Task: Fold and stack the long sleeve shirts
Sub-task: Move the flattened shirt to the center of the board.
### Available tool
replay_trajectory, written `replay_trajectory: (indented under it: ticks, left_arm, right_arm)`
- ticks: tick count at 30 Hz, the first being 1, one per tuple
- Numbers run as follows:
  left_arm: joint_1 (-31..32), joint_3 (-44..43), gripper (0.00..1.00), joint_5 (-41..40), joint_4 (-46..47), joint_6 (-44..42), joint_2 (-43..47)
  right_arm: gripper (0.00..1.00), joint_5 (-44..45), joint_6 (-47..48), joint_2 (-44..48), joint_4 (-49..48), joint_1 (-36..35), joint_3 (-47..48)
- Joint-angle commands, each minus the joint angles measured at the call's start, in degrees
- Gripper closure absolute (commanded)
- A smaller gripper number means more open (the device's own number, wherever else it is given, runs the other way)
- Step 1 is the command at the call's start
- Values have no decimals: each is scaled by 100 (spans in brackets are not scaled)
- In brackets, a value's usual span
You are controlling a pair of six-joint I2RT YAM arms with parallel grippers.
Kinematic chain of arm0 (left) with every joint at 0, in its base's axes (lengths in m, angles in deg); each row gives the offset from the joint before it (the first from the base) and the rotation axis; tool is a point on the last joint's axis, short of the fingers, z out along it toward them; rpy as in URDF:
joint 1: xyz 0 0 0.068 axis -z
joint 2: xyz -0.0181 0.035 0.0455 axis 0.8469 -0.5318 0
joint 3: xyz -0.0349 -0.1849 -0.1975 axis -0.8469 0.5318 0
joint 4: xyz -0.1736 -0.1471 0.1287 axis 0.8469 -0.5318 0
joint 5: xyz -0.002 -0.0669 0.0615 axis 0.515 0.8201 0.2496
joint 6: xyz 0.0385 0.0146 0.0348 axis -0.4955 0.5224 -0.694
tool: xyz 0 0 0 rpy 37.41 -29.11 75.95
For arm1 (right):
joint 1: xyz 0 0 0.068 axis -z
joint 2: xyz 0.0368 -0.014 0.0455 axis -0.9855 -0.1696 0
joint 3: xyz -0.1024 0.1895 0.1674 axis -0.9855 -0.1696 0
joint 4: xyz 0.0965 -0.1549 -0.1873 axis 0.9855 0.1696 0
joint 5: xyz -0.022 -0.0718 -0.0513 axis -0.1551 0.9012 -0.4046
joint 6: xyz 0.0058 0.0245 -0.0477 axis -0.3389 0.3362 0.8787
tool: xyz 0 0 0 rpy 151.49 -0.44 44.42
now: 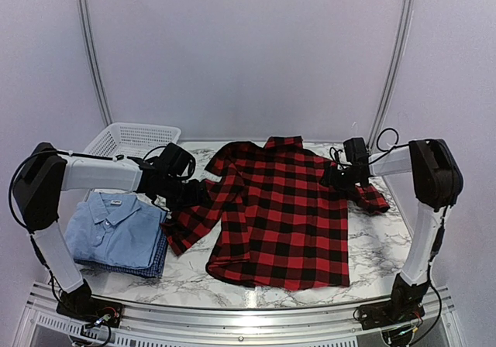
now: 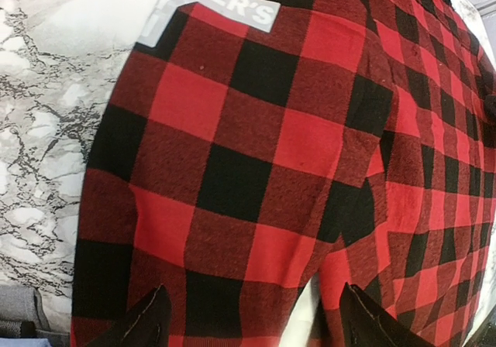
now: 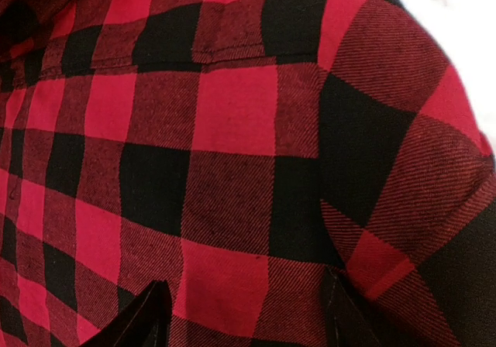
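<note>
The red-and-black plaid shirt (image 1: 279, 215) lies spread across the middle of the marble table (image 1: 372, 246), apparently for folding, the light blue shirt (image 1: 116, 227) sits folded on the blue checked one (image 1: 155, 263) at the near-left corner, the white basket (image 1: 116, 126) at the far-left corner shows nothing inside, and the left gripper (image 2: 252, 316) and right gripper (image 3: 244, 308) are spread over the plaid's left sleeve and right shoulder, grasping nothing.

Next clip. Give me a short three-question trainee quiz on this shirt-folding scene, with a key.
1. True or false: the plaid shirt lies spread out on the table.
2. What lies under the light blue shirt? A) the plaid shirt B) the blue checked shirt C) nothing
3. Fill in: the left hand and right hand both have jaws standing ____.
Key: 1 true; 2 B; 3 open.
</note>
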Motion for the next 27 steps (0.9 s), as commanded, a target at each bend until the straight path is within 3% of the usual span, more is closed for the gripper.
replay_trajectory:
  ticks: [1,13,22,27]
  left_arm:
    - [-22,-7,23,-89,-245,-72,249]
    - [-22,-102,26,-552,-1029,-440,434]
    - [183,186,31,-1091,-1498,-299,740]
    - [267,470,40,-1316,-1726,16,887]
  right_arm:
    - [34,505,170,-321,207,299,348]
    - [33,1289,688,-1081,1143,572,2194]
    - [31,1167,882,-376,1067,-186,2008]
    - [31,1081,939,130,910,-774,1614]
